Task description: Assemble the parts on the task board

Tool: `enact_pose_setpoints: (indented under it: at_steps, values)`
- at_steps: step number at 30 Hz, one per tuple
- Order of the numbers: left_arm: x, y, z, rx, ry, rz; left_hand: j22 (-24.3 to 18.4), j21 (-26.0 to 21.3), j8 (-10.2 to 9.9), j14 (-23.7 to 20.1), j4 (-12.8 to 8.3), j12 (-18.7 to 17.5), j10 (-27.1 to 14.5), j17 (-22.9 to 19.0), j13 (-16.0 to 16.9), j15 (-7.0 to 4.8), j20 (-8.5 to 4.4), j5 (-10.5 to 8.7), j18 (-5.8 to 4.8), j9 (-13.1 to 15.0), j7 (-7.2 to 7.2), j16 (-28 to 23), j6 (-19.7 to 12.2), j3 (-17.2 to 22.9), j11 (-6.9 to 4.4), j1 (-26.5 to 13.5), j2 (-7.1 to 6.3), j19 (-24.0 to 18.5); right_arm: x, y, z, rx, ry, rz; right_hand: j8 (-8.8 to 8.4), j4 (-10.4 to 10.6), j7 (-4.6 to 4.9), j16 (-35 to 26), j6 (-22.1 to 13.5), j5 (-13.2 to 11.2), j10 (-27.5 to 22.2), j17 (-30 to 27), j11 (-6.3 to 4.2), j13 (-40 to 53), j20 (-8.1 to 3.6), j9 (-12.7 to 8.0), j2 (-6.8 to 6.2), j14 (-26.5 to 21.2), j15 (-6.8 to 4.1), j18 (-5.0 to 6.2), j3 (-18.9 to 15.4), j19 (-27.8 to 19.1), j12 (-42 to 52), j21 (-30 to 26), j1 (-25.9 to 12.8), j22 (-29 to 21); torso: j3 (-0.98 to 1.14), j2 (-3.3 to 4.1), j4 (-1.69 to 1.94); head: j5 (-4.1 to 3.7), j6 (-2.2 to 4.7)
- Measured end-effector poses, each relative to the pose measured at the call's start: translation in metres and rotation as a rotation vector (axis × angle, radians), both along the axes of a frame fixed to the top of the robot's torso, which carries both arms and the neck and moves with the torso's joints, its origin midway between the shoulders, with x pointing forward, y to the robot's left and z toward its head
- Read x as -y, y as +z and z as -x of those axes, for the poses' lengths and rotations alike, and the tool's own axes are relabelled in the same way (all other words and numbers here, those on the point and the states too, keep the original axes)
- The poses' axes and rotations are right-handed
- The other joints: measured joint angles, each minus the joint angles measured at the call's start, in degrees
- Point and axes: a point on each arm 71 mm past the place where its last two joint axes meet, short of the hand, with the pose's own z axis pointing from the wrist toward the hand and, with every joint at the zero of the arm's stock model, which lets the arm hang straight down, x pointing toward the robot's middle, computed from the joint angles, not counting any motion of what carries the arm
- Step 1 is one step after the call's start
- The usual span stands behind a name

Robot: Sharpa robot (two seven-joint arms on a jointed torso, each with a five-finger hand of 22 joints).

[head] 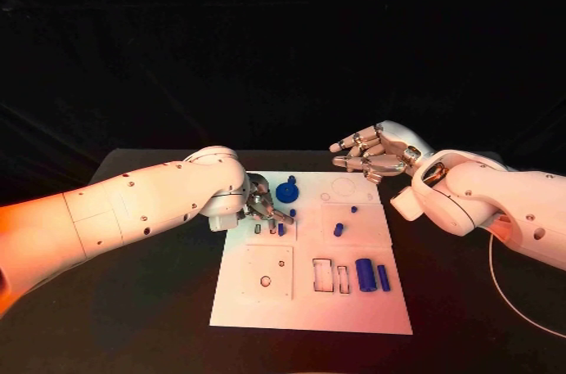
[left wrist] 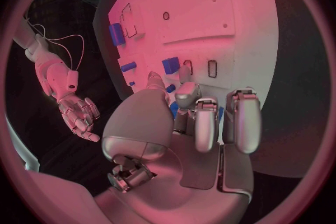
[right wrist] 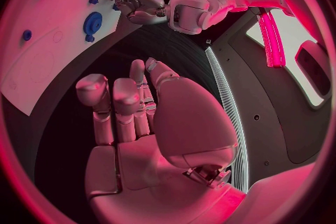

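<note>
Head view, board: the white task board [head: 312, 296] lies flat in the middle of the black table [head: 141, 308], between the two arms.
Head view, left hand: the left hand [head: 262, 206] is held above the board's far left part, with its fingers bent over some small blue parts [head: 283, 225]. I cannot tell if it has hold of one.
Head view, round part: a round blue part [head: 288, 192] lies just beside the left hand, on the side toward the right arm.
Head view, long parts: two long blue parts [head: 373, 275] lie side by side near the board's right edge. Their long way points from the robot to the far side.
Head view, right hand: the right hand [head: 373, 151] is lifted past the board's far right corner, fingers loosely curled, with nothing in it.
Left wrist view, hand: the fingers [left wrist: 206, 120] hang down over the board, and bits of blue [left wrist: 173, 107] peek out between them. A grip is too hidden to tell.
Left wrist view, slots: two small dark slots [left wrist: 212, 68] sit just past the fingertips.
Right wrist view, hand: the palm and fingers [right wrist: 129, 103] are apart and hold nothing.
Right wrist view, board: the board lies off to one side of this hand, well apart from it.
Nearer hand: the left hand is much nearer the small parts, so I think the next move is its job.
</note>
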Motion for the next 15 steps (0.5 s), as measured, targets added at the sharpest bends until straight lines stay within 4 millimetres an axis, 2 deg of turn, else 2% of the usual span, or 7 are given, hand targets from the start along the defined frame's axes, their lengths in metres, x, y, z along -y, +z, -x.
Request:
enact_pose_setpoints:
  at_steps: [5,9,15]
  values:
    - [0.0017,-0.0011,0.0005,-0.006,-0.008,-0.005,0.0,0.0,0.3,0.0,0.0,0.0,0.0,0.0,0.1,0.00,0.00,0.00,0.01,0.2,0.00,0.0,0.0,0.0,0.00,0.1,0.05,0.0,0.0000,-0.0002,-0.0003,0.001,0.001,0.002,0.00,-0.2,0.00,-0.4,0.0,0.0,0.0,-0.2,0.00,-0.1,0.00,0.0,0.00,0.0,0.00,0.00,0.2,0.0,0.0,-0.3,0.0,-0.4,-0.02,0.01,-0.01,0.01,-0.05]
    - [0.0035,-0.0022,0.0007,-0.011,-0.015,-0.009,0.0,0.0,0.6,0.0,-0.2,0.2,0.0,0.0,0.2,0.00,0.00,0.00,0.00,0.7,-0.02,0.0,-0.4,-0.2,0.00,0.9,0.89,0.0,-0.0011,-0.0003,-0.0002,0.002,0.004,0.005,0.00,-0.2,0.08,-0.7,-0.1,0.0,0.0,-0.3,0.01,-0.2,0.00,0.0,0.00,0.0,0.00,0.00,0.2,0.0,-0.2,-0.4,0.0,-0.5,-0.02,0.02,0.00,0.01,-0.08]
    - [0.0065,-0.0034,0.0012,-0.016,-0.021,-0.011,0.0,0.0,0.9,0.0,-0.2,0.2,0.0,0.0,0.2,0.00,0.00,0.00,0.01,1.1,-0.02,0.0,-0.4,-0.2,0.00,1.8,1.15,0.0,-0.0021,-0.0006,-0.0005,0.003,0.007,0.008,0.00,-0.2,0.08,-0.7,-0.3,0.0,0.1,-0.3,0.05,-0.2,0.00,0.0,0.00,0.0,0.00,0.00,0.2,0.0,-0.2,-0.4,0.0,-0.5,-0.03,0.03,0.00,-0.09,-0.09]
